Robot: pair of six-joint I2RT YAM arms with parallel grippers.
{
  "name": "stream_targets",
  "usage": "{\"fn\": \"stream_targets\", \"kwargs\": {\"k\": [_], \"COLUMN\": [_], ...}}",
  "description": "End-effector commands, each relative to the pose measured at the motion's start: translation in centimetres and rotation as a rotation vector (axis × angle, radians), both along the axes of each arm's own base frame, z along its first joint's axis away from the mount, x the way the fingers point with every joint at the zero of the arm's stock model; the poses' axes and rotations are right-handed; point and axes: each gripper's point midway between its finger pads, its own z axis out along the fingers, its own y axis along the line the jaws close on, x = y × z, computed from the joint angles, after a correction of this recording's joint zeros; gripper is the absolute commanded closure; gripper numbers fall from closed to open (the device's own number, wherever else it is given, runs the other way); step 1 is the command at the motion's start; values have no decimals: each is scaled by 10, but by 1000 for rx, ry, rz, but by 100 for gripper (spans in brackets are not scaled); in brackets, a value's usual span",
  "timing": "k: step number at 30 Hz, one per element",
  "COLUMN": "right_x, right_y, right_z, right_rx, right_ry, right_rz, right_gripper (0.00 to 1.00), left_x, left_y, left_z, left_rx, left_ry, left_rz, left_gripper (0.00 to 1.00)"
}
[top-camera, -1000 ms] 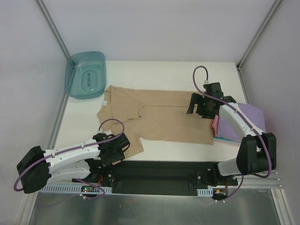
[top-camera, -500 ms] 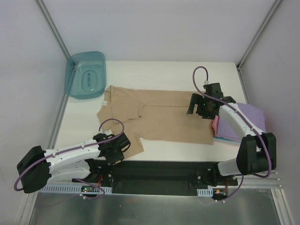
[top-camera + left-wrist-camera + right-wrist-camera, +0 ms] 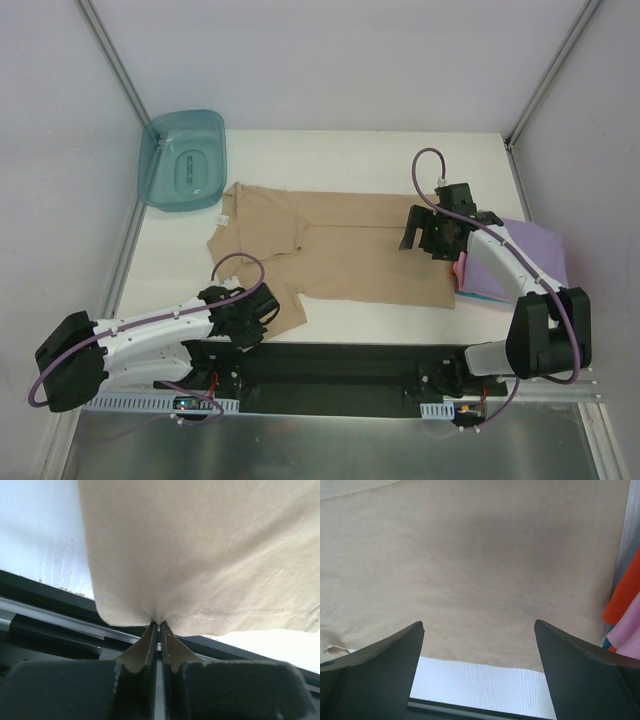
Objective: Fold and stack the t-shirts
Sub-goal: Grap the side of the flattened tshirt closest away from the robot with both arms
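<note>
my left hand (image 3: 159, 630) is clamped on the tan shirt (image 3: 350, 250) at its near sleeve hem. my right hand (image 3: 425, 232) hangs wide open, empty, above its right end. it lies lengthwise left-right on the tabletop (image 3: 350, 160).

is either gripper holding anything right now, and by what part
The left gripper pinches the tan t-shirt by its near sleeve hem; the right gripper is open, holding nothing.

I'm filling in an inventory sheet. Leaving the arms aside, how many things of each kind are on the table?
Shirts spread flat: 1, the tan shirt
Folded piles: 1, the pile, lavender on top; its layers cannot be counted
Tubs: 1, the tub, teal
Total: 3
</note>
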Motion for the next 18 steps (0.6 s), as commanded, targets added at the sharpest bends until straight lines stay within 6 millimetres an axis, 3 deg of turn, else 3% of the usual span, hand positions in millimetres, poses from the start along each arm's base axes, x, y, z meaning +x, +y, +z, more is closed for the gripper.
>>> {"fn": "stream_targets", "kwargs": {"k": [1, 10, 14, 18], "right_x": [-1, -32, -54, -80], "right_y": [2, 5, 0, -10], "right_z": [14, 22, 19, 7], "right_rx": [22, 76, 75, 42], "right_ry": [-51, -35, 6, 63], "right_rz": [-15, -9, -31, -68], "right_gripper": [3, 3, 3, 3], "left_x": [43, 41, 32, 40], "left_y": [20, 14, 31, 37], "left_z": [-23, -6, 8, 22], "left_rx": [102, 38, 87, 116], "left_ry": [-225, -236, -220, -266], "left_rz": [103, 51, 71, 76], "left_gripper": [100, 100, 100, 100]}}
